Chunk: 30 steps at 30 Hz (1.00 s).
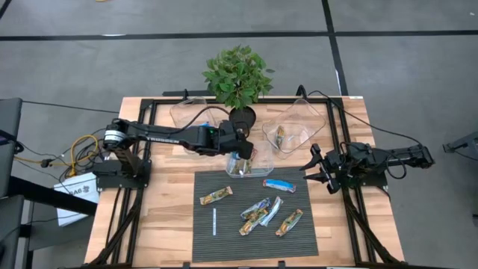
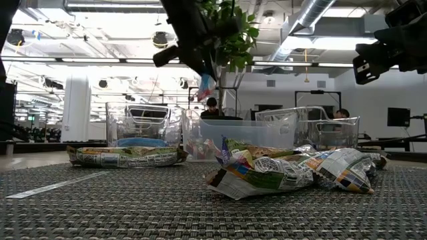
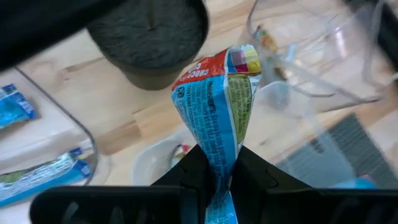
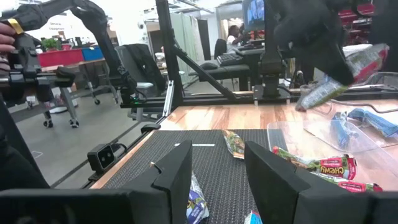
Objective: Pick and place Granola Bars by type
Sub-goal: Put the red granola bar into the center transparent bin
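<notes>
we see the left gripper (image 3: 217,171) clamped on a bar (image 3: 221,106) above the middle tub (image 1: 250,166); right gripper (image 1: 314,170) fingers apart.

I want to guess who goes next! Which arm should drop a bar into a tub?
Probably the left. Its claw is pinching a multicoloured bar right above the middle tub. The right claw is open, holds nothing, and waits at the table's right side.
</notes>
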### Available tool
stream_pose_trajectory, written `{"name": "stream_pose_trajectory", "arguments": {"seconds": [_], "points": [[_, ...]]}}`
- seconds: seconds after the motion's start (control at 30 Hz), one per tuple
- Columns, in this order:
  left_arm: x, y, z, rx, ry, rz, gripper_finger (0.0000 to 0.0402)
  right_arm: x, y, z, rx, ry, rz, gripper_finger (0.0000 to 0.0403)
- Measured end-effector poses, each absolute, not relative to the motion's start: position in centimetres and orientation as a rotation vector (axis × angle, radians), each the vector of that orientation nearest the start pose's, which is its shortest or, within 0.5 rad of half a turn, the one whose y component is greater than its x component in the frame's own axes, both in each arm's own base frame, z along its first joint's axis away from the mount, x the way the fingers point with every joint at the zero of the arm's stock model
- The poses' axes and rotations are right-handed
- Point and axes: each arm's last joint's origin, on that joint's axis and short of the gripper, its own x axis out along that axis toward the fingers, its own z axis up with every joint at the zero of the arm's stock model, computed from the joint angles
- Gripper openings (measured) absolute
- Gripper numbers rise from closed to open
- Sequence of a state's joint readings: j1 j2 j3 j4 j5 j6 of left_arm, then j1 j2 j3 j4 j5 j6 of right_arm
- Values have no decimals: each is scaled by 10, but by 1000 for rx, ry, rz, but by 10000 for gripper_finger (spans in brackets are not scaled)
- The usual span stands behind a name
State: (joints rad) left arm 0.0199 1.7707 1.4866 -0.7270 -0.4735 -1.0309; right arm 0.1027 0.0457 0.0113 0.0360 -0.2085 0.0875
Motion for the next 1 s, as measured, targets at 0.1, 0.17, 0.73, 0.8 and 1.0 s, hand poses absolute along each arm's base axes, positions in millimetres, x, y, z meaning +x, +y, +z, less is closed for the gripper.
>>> {"name": "stream_pose_trajectory", "arguments": {"seconds": [0.1, 0.17, 0.73, 0.8, 1.0], "points": [[376, 24, 268, -696, 670, 900, 43, 98, 16, 167, 87, 12, 311, 140], [377, 26, 264, -707, 692, 898, 43, 98, 16, 167, 87, 12, 311, 139], [402, 20, 218, -822, 816, 810, 44, 98, 16, 167, 87, 13, 311, 139], [402, 20, 219, -824, 807, 807, 44, 98, 16, 167, 87, 14, 310, 140], [402, 20, 219, -822, 813, 802, 44, 98, 16, 167, 87, 13, 311, 141]]}}
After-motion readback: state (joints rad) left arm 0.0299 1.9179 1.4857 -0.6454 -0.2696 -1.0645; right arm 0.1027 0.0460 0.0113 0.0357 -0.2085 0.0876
